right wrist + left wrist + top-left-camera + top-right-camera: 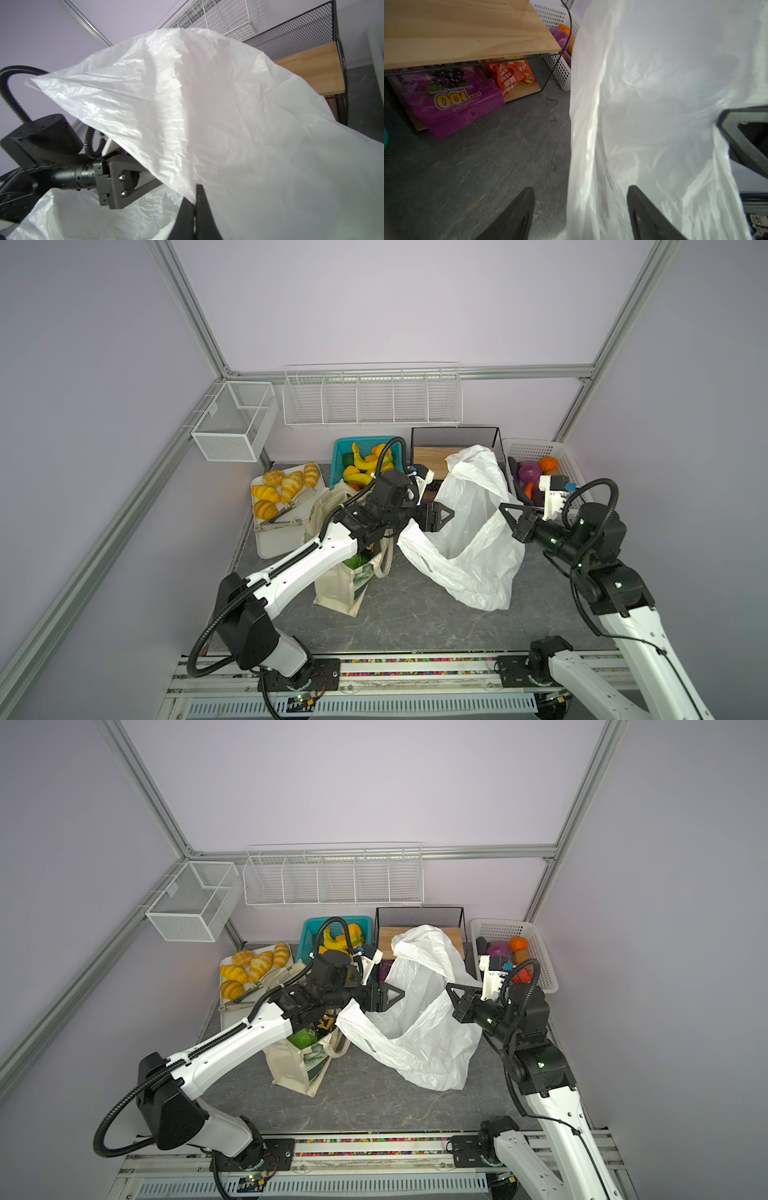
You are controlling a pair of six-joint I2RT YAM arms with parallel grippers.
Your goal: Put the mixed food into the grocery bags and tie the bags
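Canvas tote (332, 593) held the green snack bag (357, 562) (untied). Right gripper (195, 199) pinched the seemingly empty plastic bag (469, 572); left gripper (581, 199) gaped astride its film.

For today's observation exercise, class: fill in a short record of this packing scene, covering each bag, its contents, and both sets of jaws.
plastic bag: mouth held open, nothing seen inside
canvas tote: standing, green packet and black-and-yellow packet inside
right jaws: shut on the plastic bag's edge
left jaws: open, bag film between them
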